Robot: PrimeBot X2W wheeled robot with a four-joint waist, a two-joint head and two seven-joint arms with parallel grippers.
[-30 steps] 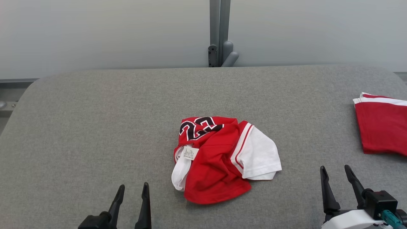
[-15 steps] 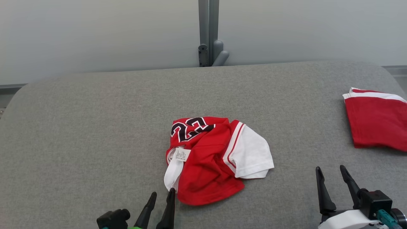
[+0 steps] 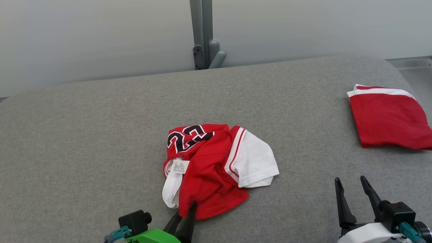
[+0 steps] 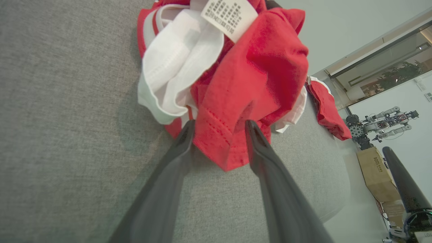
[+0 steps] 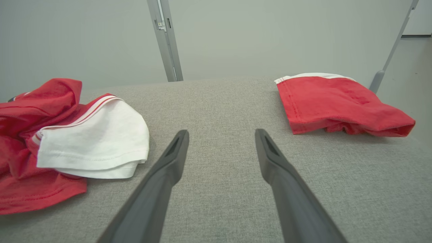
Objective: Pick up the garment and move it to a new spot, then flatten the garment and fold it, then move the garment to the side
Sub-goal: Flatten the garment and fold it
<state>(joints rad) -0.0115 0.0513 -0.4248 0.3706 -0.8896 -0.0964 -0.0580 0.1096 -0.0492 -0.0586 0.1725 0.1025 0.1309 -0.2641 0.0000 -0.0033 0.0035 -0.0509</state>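
The garment (image 3: 209, 168) is a crumpled red jersey with white sleeves, a black number and a white label, lying mid-table. My left gripper (image 3: 186, 212) has reached its near edge. In the left wrist view the garment (image 4: 256, 74) bunches ahead, and the left gripper (image 4: 219, 123) is open, its fingers straddling a fold of the red hem. My right gripper (image 3: 350, 180) stands open over bare cloth at the lower right, apart from the garment. The right wrist view has the right gripper (image 5: 221, 132) empty, with the garment (image 5: 94, 141) to its left.
A second red garment (image 3: 388, 118), folded with a white stripe, lies at the table's right end, also seen as the folded garment (image 5: 330, 101). The grey padded table (image 3: 84, 135) has a rounded far edge. A grey post (image 3: 201, 33) stands behind it.
The head camera has turned, shifting the scene left. My left gripper has advanced to the garment's near hem, which now sits between its fingers. The right gripper stays as it was.
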